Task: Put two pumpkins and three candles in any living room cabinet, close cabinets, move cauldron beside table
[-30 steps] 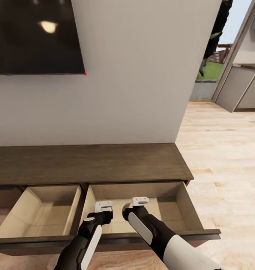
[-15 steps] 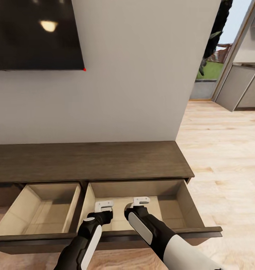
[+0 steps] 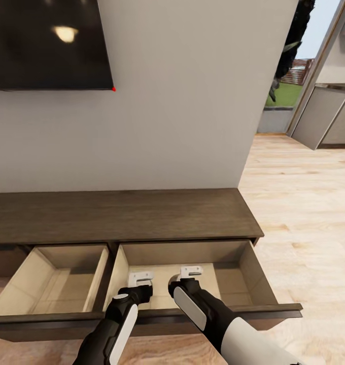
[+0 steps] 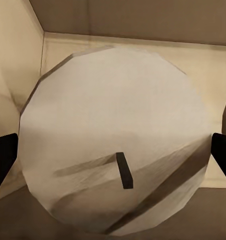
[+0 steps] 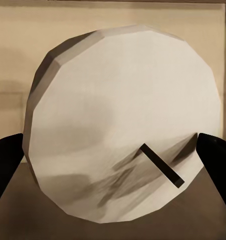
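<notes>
Both arms were parked over the right-hand drawer (image 3: 203, 286) of the cabinet (image 3: 122, 215), which stood pulled out along with the left drawer (image 3: 56, 284). The left gripper (image 3: 141, 279) was clamped on a candle (image 4: 115, 140); its wrist cam looked straight down at the off-white top and little dark wick, with a dark fingertip at each side. Same deal for the right gripper (image 3: 191, 272), closed on a second candle (image 5: 122, 120), pale drawer lining behind it.

From the head cam both grippers hung just inside the drawer, side by side, near its front edge. I couldn't tell how far the candles were off the drawer floor.

So my read: this was the drop-off step for two of the three candles. Next move probably wants both arms lowered a touch, then the fingers opened so the candles land upright, then arms pulled clear before the drawers get pushed shut. No pumpkins or cauldron around here.
</notes>
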Robot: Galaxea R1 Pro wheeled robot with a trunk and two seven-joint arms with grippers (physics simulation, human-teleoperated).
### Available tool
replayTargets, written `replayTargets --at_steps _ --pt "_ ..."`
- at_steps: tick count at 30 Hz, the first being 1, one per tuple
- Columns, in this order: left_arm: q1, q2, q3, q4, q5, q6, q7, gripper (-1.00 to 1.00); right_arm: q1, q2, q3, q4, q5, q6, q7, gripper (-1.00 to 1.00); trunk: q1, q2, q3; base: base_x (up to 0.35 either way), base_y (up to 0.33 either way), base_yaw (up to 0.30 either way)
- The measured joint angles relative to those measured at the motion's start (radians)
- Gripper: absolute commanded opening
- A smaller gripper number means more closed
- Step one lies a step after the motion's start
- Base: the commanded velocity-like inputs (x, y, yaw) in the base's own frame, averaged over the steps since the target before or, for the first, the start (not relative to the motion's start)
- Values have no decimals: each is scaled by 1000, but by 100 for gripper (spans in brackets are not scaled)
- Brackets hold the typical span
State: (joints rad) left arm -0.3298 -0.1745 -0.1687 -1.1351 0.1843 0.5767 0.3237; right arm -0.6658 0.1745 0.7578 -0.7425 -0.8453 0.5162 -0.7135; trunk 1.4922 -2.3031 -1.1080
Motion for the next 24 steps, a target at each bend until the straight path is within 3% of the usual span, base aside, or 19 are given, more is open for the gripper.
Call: replayTargets --at_steps 8,24 --pt "0 0 0 0 0 0 0 -100 0 0 0 0 -1 1 0 -100 31 -56 -25 0 0 0" --pt "0 0 0 0 0 0 0 -100 0 0 0 0 0 1 0 -100 31 -56 -25 0 0 0"
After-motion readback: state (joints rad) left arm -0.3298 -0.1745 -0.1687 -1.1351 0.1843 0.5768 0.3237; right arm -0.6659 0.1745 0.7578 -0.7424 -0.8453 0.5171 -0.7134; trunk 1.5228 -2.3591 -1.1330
